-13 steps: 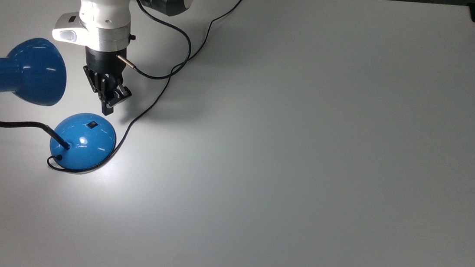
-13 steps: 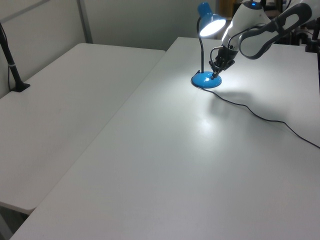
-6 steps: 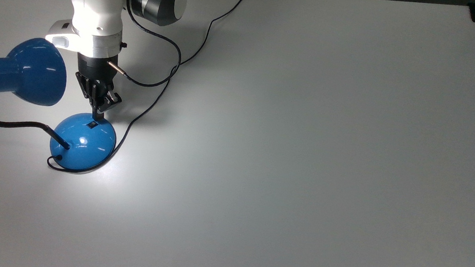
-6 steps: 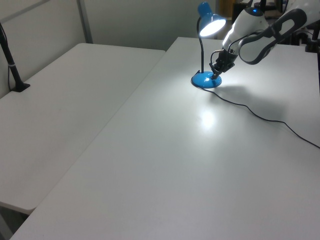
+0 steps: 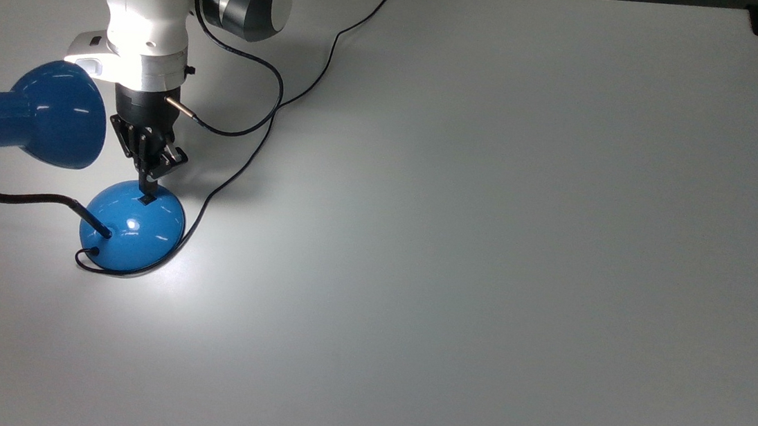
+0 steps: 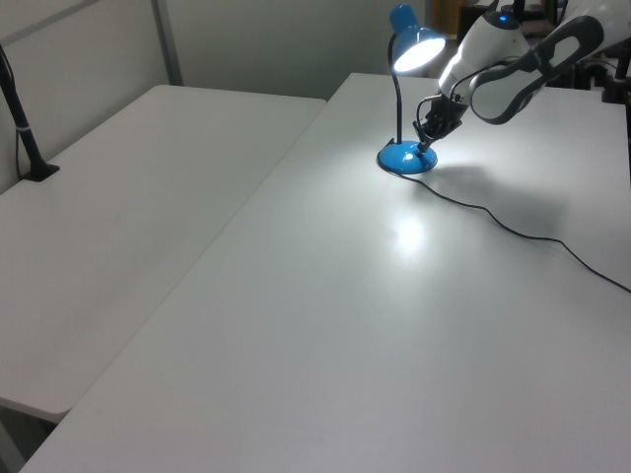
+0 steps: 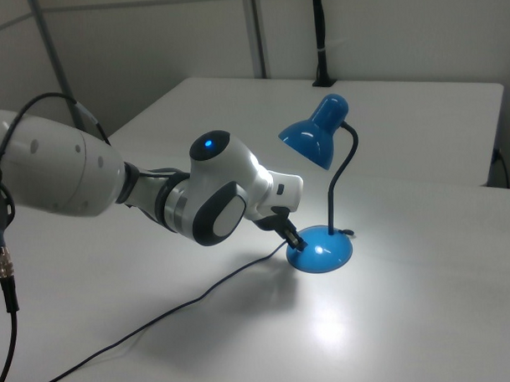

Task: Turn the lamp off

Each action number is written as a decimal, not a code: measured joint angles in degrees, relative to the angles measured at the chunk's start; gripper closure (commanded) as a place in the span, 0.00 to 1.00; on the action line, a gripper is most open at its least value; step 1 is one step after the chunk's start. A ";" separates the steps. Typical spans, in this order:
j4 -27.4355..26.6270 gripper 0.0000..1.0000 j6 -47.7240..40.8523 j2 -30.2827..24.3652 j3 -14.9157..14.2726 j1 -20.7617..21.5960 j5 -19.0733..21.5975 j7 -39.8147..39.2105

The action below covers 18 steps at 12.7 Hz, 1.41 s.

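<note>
One lamp (image 5: 131,225) w/ blue base sits at the top view's left on your white table (image 5: 486,251), lit. Your gripper (image 5: 147,188) has fingers pressed together, tip on the base's black switch (image 5: 146,199).

Glossy blue lamp (image 5: 132,225) on matt white table (image 5: 486,251)

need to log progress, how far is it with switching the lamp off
Done: the gripper is down at the lamp's domed base, its tip right at the small black switch in the top view. In hand: the press itself; contact can't be confirmed. Left: the lamp is not off yet. The shade glows in the left view and a bright pool lies on the table.
</note>
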 measured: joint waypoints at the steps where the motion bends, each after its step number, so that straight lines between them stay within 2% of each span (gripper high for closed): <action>1: 0.06 1.00 0.00 0.24 0.00 0.00 0.00 -0.31; 13: 0.69 1.00 -0.91 1.39 0.13 0.01 -1.03 -2.31; 16: 1.81 1.00 -8.56 -0.08 1.16 1.26 -1.11 -3.35; 18: 2.49 1.00 -16.31 -3.75 2.10 4.56 -1.12 -4.43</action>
